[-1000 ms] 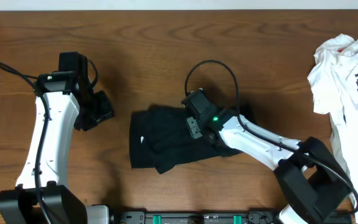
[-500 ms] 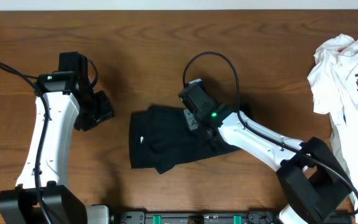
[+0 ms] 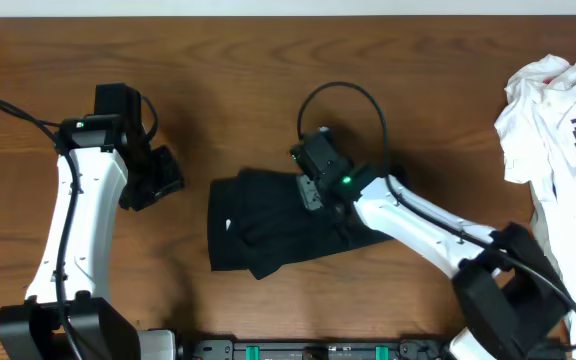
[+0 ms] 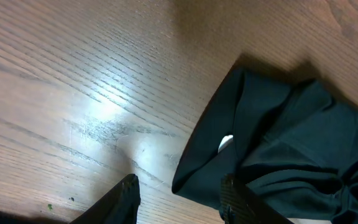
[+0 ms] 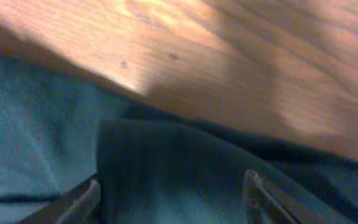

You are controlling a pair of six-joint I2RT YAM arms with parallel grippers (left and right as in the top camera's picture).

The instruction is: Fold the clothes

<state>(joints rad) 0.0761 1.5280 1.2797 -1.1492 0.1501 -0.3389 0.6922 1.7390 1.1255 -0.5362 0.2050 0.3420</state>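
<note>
The black shirt lies folded into a rumpled block at the middle of the table, with a small white logo near its left edge. My right gripper hangs low over the shirt's far right part. In the right wrist view the right gripper is open, with dark fabric spread under and between its fingertips. My left gripper hovers over bare wood to the left of the shirt. It stands open and holds nothing, and the shirt's corner lies ahead of it.
A crumpled white garment with black print is heaped at the table's right edge. The wooden table stretches behind the shirt. A black cable loops above the right wrist. The arm bases sit along the near edge.
The right gripper has shifted slightly toward the far side over the shirt, and its fingers now stand apart. The left arm and the shirt have not visibly moved.
</note>
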